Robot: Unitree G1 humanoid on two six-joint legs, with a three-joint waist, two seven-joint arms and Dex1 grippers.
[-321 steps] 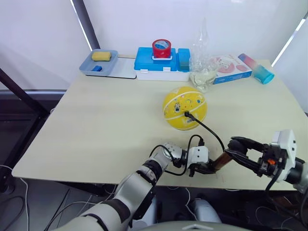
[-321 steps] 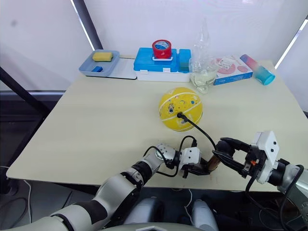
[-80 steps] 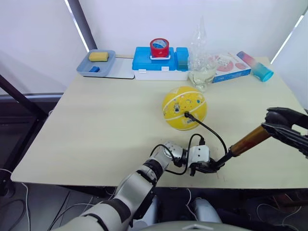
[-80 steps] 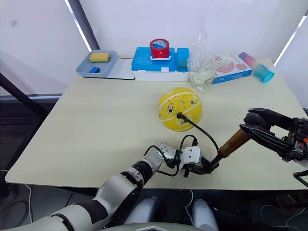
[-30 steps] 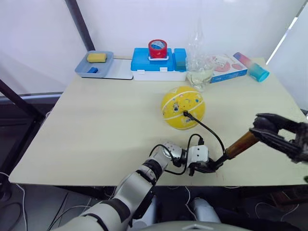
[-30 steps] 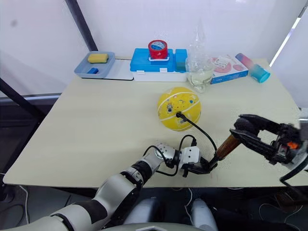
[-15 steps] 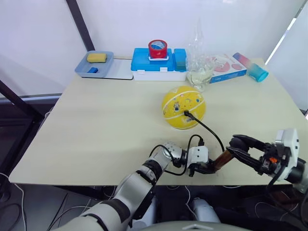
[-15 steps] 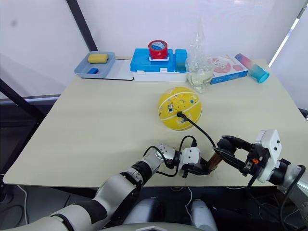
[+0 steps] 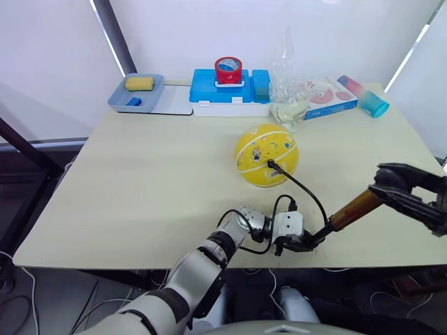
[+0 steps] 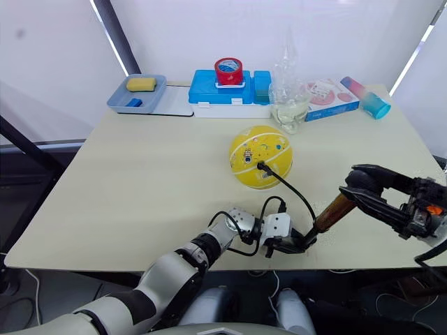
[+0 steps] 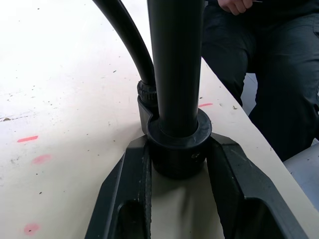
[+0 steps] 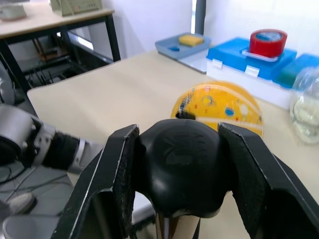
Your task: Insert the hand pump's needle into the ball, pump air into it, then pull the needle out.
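The yellow ball (image 9: pixel 266 155) rests mid-table, and the needle's black fitting (image 9: pixel 271 165) is stuck into its near side. A black hose (image 9: pixel 302 190) curves from there down to the hand pump (image 9: pixel 353 211), whose bronze barrel slants up to the right. My left gripper (image 9: pixel 306 242) is shut on the pump's black bottom cap (image 11: pixel 178 144) at the table's near edge. My right gripper (image 9: pixel 382 189) is shut on the black handle knob (image 12: pixel 178 167) at the pump's upper end, raised above the table. The needle's pin is hidden inside the ball.
Along the far edge stand a grey tray (image 9: pixel 137 95) with a yellow sponge, a blue box (image 9: pixel 230 91) topped by a red tape roll, a clear plastic bottle (image 9: pixel 288 77), a pink box (image 9: pixel 328 94) and a teal cup (image 9: pixel 367 98). A seated person's dark trousers (image 11: pixel 269 74) are beyond the table's near edge.
Half a second ago the right gripper was low and close to the left one with the pump pushed in. It has since drawn the handle up and to the right, lengthening the pump. The left gripper has stayed put.
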